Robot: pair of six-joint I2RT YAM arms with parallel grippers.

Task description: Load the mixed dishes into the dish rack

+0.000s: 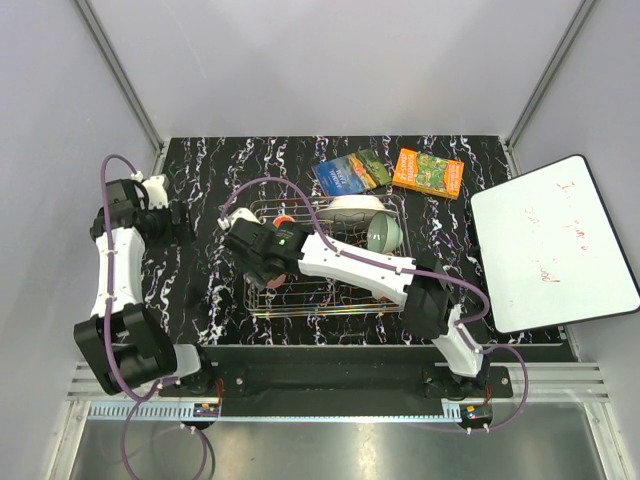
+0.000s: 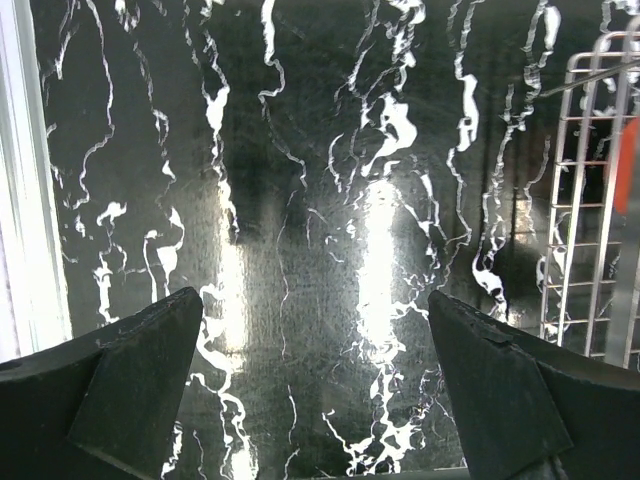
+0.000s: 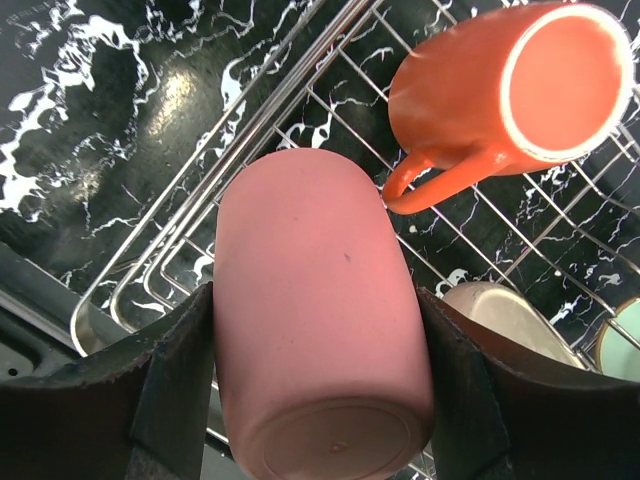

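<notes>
1. Your right pincer (image 3: 315, 345) clamps the pink cup (image 3: 320, 300) between both fingers, with the cup's base toward the wrist camera.
2. The cup is over the 9 o'clock end of the dish rack (image 3: 250, 130). An orange mug (image 3: 500, 100) lies in the rack at the cup's 1 o'clock.
3. Your left pincer (image 2: 315, 340) gapes wide over the table (image 2: 300, 200), holding nothing.

A glossy black tabletop veined with white marble streaks (image 1: 195, 180) fills the middle of an enclosure of plain pale grey wall panels (image 1: 330, 60). Slim aluminium frame posts (image 1: 117, 70) run along the panel joints at both back corners. Overhead light throws long white glare streaks (image 2: 375, 250) on the polished surface. A toothed silver metal rail (image 1: 330, 410) edges the near side, with a brushed grey metal sheet (image 1: 330, 455) below it.
</notes>
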